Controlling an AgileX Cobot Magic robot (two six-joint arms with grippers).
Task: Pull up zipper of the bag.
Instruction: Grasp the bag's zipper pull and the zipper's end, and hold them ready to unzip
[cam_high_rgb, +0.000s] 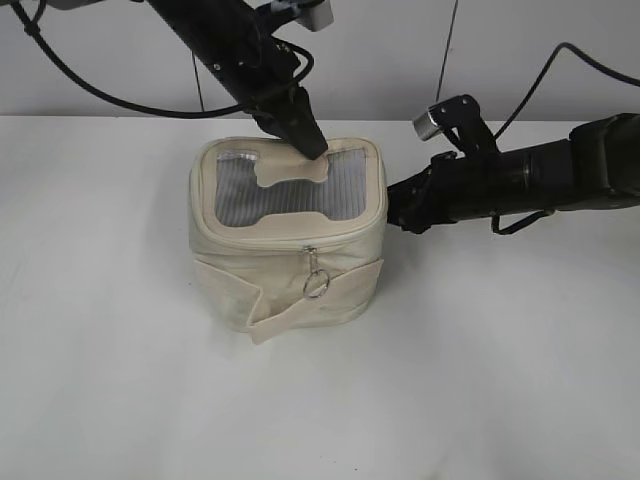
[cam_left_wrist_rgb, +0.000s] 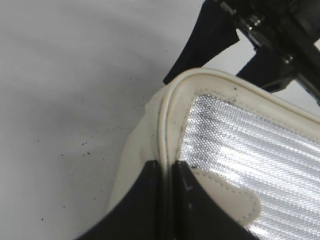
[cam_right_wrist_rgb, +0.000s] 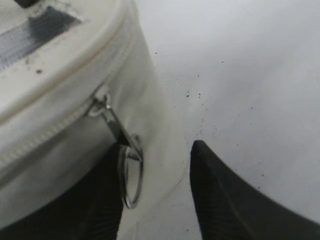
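The bag (cam_high_rgb: 288, 235) sat mid-counter (cam_high_rgb: 480, 380). The left tool (cam_left_wrist_rgb: 167, 172), nearly together, pinched the lid's rear rim, probably to steady it. The right tool (cam_right_wrist_rgb: 155, 160) stood apart, straddling the side slider's ring (cam_right_wrist_rgb: 131, 182) (not yet gripped) on the zipper (cam_right_wrist_rgb: 45, 137).

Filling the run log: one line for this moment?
left gripper: shut, on bag lid | right gripper: open by zipper ring
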